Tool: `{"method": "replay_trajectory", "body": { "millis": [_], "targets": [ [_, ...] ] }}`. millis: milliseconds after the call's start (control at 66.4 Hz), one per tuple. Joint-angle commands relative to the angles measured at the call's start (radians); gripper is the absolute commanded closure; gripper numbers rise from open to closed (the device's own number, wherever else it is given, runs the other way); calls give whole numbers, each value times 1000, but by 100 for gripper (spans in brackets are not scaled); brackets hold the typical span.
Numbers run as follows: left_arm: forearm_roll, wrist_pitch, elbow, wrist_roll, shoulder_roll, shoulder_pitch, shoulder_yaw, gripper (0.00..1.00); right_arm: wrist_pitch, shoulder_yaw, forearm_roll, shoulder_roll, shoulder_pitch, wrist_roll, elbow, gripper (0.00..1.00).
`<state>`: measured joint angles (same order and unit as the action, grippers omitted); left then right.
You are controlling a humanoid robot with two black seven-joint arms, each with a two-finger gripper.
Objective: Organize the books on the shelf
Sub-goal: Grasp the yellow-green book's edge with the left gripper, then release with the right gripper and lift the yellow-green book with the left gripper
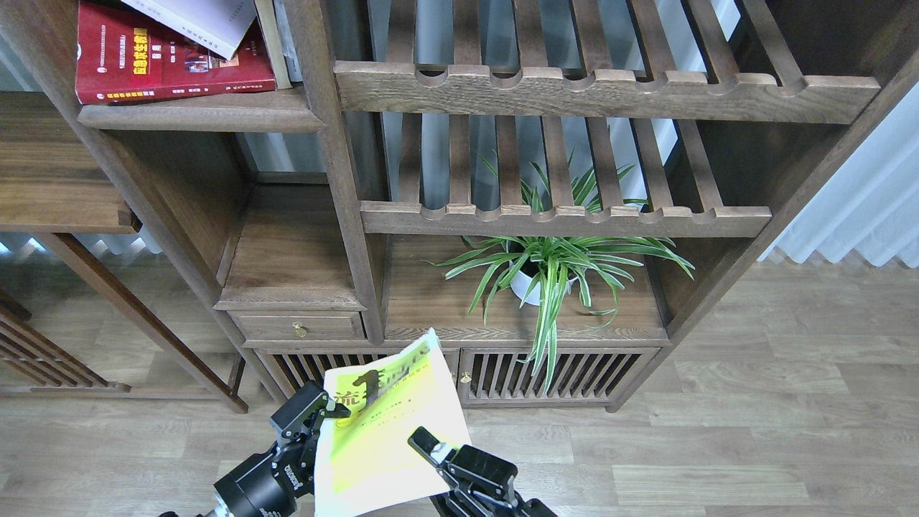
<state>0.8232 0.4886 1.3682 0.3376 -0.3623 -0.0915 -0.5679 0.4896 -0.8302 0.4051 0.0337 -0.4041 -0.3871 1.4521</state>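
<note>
The yellow-green book [384, 438] with a black Chinese title is held low in front of the cabinet, tilted, its top corner pointing up and right. My left gripper [323, 420] clamps its left edge, one finger lying over the cover. My right gripper [429, 444] grips its lower right edge. The dark red book [158, 64] lies flat on the solid brown shelf [208, 116] at the top left. The white book [197, 20] rests tilted on top of it.
A potted spider plant [549, 269] stands on the low cabinet top. Two slatted racks [603, 92] span the upper right. A small drawer [298, 327] sits below an empty cubby. A wooden upright [337, 165] divides shelf from racks. White curtain [861, 208] at the right.
</note>
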Motion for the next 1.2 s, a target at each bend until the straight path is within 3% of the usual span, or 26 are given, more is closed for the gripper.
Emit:
{"method": "replay_trajectory", "body": {
  "millis": [0, 90, 105, 166, 211, 286, 452, 617, 768, 1054, 1189],
  "targets": [
    [-7, 0, 2, 9, -20, -7, 6, 100, -1, -9, -3, 6, -1, 1, -1, 94],
    [-18, 0, 2, 11, -50, -5, -1, 100, -1, -18, -6, 8, 7, 4, -4, 83],
    [-36, 0, 2, 11, -81, -4, -6, 100, -1, -29, -14, 12, 17, 8, -7, 64],
    [-62, 0, 3, 11, -118, 3, -20, 100, -1, -61, -34, 25, 45, 10, -21, 44],
    [-70, 0, 3, 11, -135, 7, -27, 100, -1, -76, -46, 32, 57, 10, -27, 37],
    [-90, 0, 2, 9, -191, 16, -49, 100, -1, -107, -75, 43, 105, 13, -70, 0],
    [-136, 0, 3, -17, -268, 33, -98, 100, -1, -158, -72, 95, 120, 16, -98, 0],
    [-315, 0, 6, -104, -362, 73, -230, 100, -1, -205, -69, 117, 126, 17, -168, 0],
    [-467, 0, 12, -104, -506, 145, -403, 100, -1, -253, -69, 114, 142, 16, -191, 0],
    [-372, 0, 12, -98, -782, 136, -753, 100, -1, -237, -71, 107, 195, 14, -193, 0],
    [-297, 0, 6, -94, -882, 59, -784, 100, -1, -236, -71, 101, 200, 14, -194, 0]
  ]
}}
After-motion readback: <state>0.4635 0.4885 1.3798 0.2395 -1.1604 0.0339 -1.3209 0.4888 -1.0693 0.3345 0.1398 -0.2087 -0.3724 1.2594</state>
